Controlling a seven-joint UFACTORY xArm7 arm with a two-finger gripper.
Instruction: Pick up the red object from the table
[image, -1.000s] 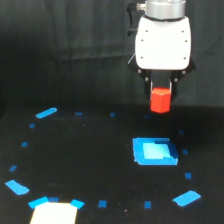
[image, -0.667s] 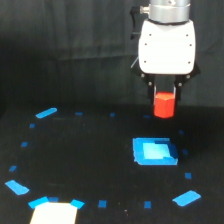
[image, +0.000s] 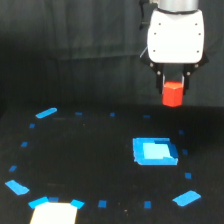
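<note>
I read this as a robotics lab test cell, not a home or shop. The table (image: 75, 165) is matte black, with a ring of small blue tape marks (image: 102, 204) around its middle and a larger blue square patch (image: 154, 151) toward the exterior view's right edge. Dark cloth (image: 70, 50) hangs behind the far edge as a plain backdrop.

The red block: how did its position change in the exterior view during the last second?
The red block has gone a little higher, carried up by the gripper, which stays shut on it well above the table. There is also a sideways shift to the right. The blue square patch and the small blue tape marks lie where they were.
</note>
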